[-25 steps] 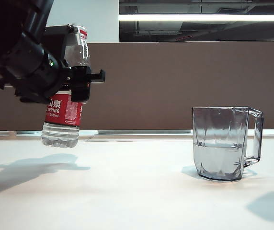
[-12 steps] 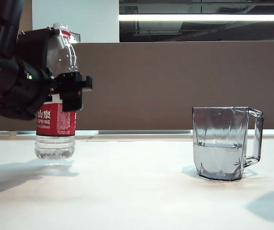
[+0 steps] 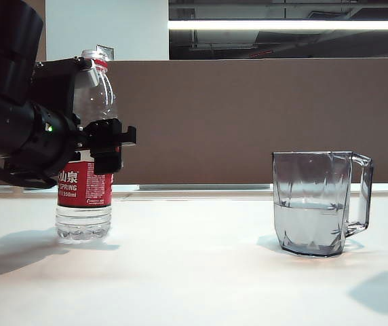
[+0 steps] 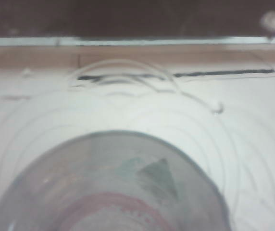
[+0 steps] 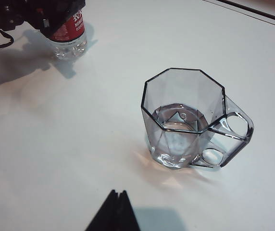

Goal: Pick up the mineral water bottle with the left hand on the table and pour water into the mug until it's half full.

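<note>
The mineral water bottle [image 3: 84,197] stands upright on the white table [image 3: 180,272] at the left, its red label facing the exterior camera; it also shows in the right wrist view [image 5: 68,36]. My left gripper [image 3: 106,146] reaches round its middle, above the label; whether the fingers still press on it is hidden. The lower part of the left wrist view is filled by the blurred bottle [image 4: 118,192] seen from above. The smoky faceted mug [image 3: 313,204] stands to the right, handle away from the bottle, water up to about mid-height. My right gripper [image 5: 118,193] hovers shut near the mug [image 5: 183,110], holding nothing.
A brown partition [image 3: 248,122] runs along the table's far edge. Bare white tabletop lies between bottle and mug. A shadow [image 3: 384,292] falls on the table at the front right.
My left gripper has come down with the bottle: it hung tilted above the table a second ago and now stands upright on it. Mug and right arm have not moved.
</note>
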You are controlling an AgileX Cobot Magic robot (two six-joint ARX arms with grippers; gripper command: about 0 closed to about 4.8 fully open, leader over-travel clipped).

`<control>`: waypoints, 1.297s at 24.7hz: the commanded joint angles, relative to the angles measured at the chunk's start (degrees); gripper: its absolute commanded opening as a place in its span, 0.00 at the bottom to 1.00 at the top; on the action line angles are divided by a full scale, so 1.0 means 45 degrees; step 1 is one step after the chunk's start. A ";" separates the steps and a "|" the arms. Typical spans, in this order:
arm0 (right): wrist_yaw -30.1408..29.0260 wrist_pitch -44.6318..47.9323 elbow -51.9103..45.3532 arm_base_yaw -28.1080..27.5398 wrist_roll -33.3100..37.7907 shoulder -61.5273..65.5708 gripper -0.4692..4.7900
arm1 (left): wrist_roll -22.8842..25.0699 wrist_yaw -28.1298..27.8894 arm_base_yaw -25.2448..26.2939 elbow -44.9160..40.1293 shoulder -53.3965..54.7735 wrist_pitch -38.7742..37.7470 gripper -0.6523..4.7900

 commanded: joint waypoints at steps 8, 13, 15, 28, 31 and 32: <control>-0.0131 0.0136 0.0083 0.0005 0.0024 -0.0015 0.09 | 0.1156 0.0316 -0.0097 0.0044 -0.0126 0.0087 0.81; -0.0131 0.0136 0.0083 0.0005 0.0024 -0.0015 0.09 | 0.1355 0.0549 -0.0102 0.0044 -0.0403 -0.0136 0.95; -0.0131 0.0136 0.0083 0.0005 0.0024 -0.0015 0.09 | 0.1360 0.0539 -0.0102 0.0044 -0.0597 -0.0364 1.00; -0.0136 0.0141 0.0083 0.0005 0.0024 -0.0015 0.09 | 0.1831 -0.0039 -0.0092 0.0049 -0.3011 -0.4085 1.00; -0.0136 0.0141 0.0083 0.0005 0.0024 -0.0015 0.09 | 0.2220 0.0058 -0.0097 0.0049 -0.4323 -0.5863 1.00; -0.0136 0.0141 0.0083 0.0005 0.0024 -0.0015 0.09 | 0.2210 0.0068 -0.0097 0.0049 -0.4595 -0.6256 1.00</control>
